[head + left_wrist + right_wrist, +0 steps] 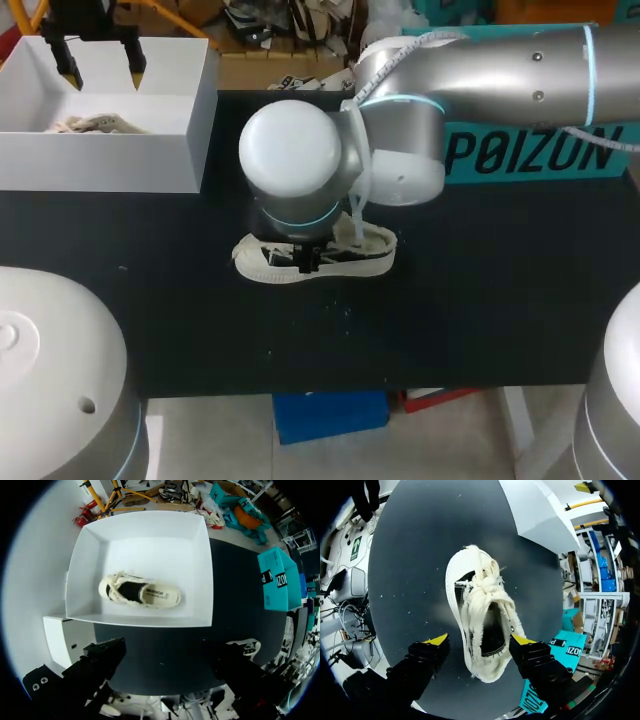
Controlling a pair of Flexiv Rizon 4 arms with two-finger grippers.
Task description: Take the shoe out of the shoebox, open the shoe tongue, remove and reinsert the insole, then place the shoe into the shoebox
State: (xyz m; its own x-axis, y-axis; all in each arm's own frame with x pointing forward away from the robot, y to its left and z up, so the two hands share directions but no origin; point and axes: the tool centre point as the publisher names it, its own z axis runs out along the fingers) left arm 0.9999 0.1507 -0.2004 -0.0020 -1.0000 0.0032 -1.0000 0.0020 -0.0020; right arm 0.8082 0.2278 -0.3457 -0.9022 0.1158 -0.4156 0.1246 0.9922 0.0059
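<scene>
shoes: two | one shoe (485,615) lies on the black table (480,300) between the spread-apart fingers of the right gripper (480,640), not squeezed | other shoe (140,591) lies inside the one white shoebox (150,535) | left gripper (101,68) hangs over it, fingers wide apart, holding nothing | one teal box (540,150), inside unseen

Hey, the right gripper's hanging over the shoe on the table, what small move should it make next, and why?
Probably lower the right gripper a little and close on the shoe's heel end. The shoe lies on the table, outside the shoebox, with its heel end between the open fingers, which don't seem to touch it, so nothing is held yet.
</scene>
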